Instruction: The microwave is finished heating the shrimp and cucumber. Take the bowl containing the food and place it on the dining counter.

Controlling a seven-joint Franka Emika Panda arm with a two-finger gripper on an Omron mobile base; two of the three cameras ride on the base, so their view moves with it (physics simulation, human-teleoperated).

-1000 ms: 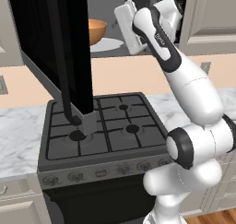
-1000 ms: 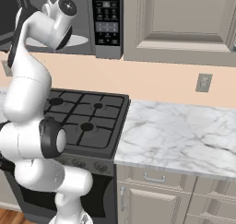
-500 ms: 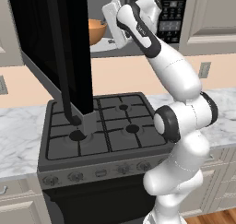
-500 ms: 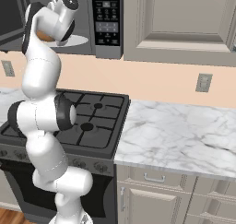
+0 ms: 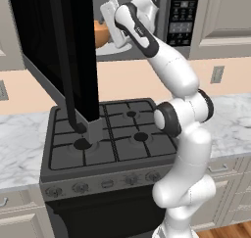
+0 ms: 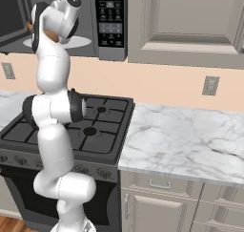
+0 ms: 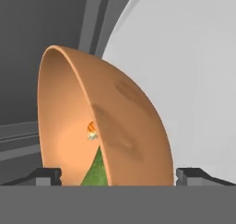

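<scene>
Inside the open microwave (image 5: 147, 16), the bowl (image 7: 106, 126) with cucumber (image 7: 96, 171) and shrimp (image 7: 92, 131) sits on the white turntable (image 7: 184, 80), pincer (image 7: 117, 176) spread open around it, so I'd guess next it clamps the rim and lifts.

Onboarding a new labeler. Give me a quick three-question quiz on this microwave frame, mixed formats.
1. True or false: the microwave door is open.
2. The bowl sits on: A) the stove B) the microwave's white turntable C) the marble worktop
3. Which green item shows inside the bowl in the hand view?

Key:
1. True
2. B
3. The cucumber, beside the shrimp; the gripper sits at the bowl.
</scene>
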